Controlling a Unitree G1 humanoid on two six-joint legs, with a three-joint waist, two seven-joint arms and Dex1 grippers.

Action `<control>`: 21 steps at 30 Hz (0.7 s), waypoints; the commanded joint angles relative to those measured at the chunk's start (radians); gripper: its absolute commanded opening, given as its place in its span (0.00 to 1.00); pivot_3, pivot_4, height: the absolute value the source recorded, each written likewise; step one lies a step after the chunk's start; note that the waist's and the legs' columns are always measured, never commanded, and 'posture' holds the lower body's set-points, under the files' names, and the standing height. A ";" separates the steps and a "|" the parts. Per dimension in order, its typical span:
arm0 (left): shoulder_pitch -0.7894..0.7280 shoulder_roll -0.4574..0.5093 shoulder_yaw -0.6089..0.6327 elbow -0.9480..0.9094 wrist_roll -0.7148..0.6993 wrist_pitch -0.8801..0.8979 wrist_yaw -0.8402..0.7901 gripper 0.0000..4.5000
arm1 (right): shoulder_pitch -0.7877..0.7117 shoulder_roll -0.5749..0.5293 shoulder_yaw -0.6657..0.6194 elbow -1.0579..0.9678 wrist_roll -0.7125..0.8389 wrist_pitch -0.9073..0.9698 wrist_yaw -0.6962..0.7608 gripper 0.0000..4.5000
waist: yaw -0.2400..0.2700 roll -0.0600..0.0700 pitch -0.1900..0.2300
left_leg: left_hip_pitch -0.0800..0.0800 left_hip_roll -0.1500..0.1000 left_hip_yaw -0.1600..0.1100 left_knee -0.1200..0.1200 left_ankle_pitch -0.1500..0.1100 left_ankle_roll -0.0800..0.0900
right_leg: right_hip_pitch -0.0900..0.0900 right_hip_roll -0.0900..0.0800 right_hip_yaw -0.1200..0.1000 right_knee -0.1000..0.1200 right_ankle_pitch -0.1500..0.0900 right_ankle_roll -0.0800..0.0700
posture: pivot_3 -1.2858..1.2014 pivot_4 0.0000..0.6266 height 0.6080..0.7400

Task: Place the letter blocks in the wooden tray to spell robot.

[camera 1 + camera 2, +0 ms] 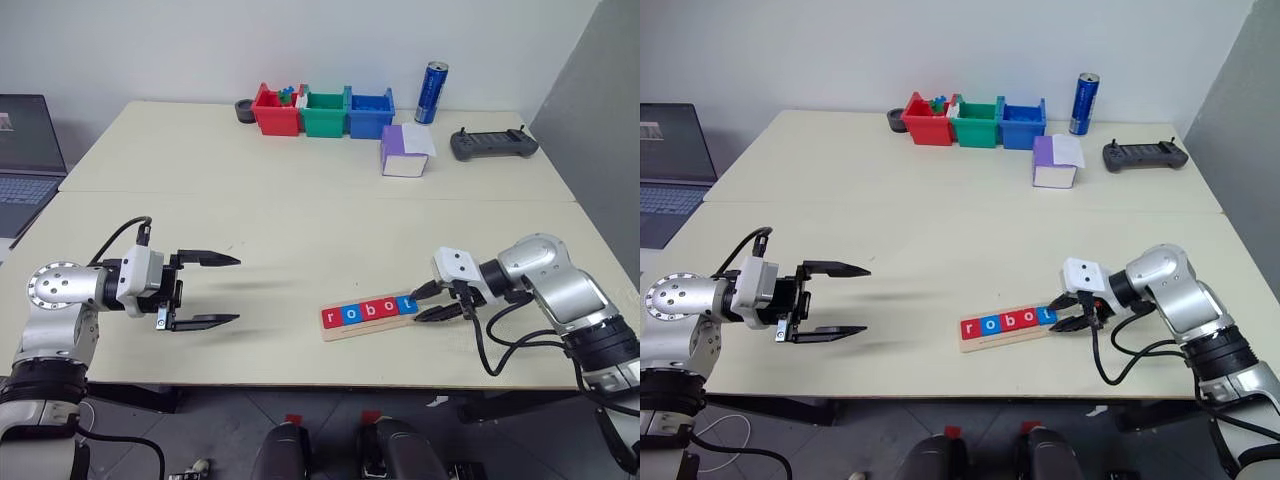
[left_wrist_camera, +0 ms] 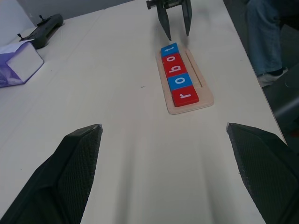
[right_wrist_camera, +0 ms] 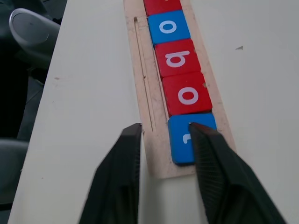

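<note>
The wooden tray lies near the table's front edge, right of the middle. Five letter blocks sit in it in a row and read r, o, b, o, t: red, blue, red, red, blue. My right gripper hovers at the tray's right end, pointing left, open by a narrow gap with nothing between its fingers. In the right wrist view one finger overlaps the blue t block. My left gripper stands wide open and empty, well to the left of the tray, pointing right toward it.
Red, green and blue bins line the table's far edge beside a blue can. A purple-and-white box and a black controller lie at the far right. A laptop sits far left.
</note>
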 commanded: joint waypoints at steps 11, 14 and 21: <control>0.014 0.017 0.041 -0.027 -0.003 0.000 -0.006 1.00 | -0.030 0.020 0.020 0.122 -0.020 -0.078 -0.006 0.00 | 0.000 0.000 0.000 | 0.000 0.000 0.000 0.000 0.000 0.000 | 0.000 0.000 0.000 0.000 0.000 0.000 | 0.52 0.24 1.00; 0.017 0.017 0.046 -0.030 -0.002 0.002 -0.006 1.00 | -0.040 0.027 0.027 0.140 -0.023 -0.091 0.000 0.00 | 0.000 0.000 0.000 | 0.000 0.000 0.000 0.000 0.000 0.000 | 0.000 0.000 0.000 0.000 0.000 0.000 | 0.52 0.24 1.00; 0.021 0.015 0.056 -0.035 0.001 0.004 -0.006 1.00 | -0.061 0.007 -0.008 0.088 0.021 -0.064 0.044 0.00 | 0.001 0.000 0.000 | 0.000 0.000 0.000 0.000 0.000 0.000 | 0.000 0.000 0.000 0.000 0.000 0.000 | 0.52 0.24 1.00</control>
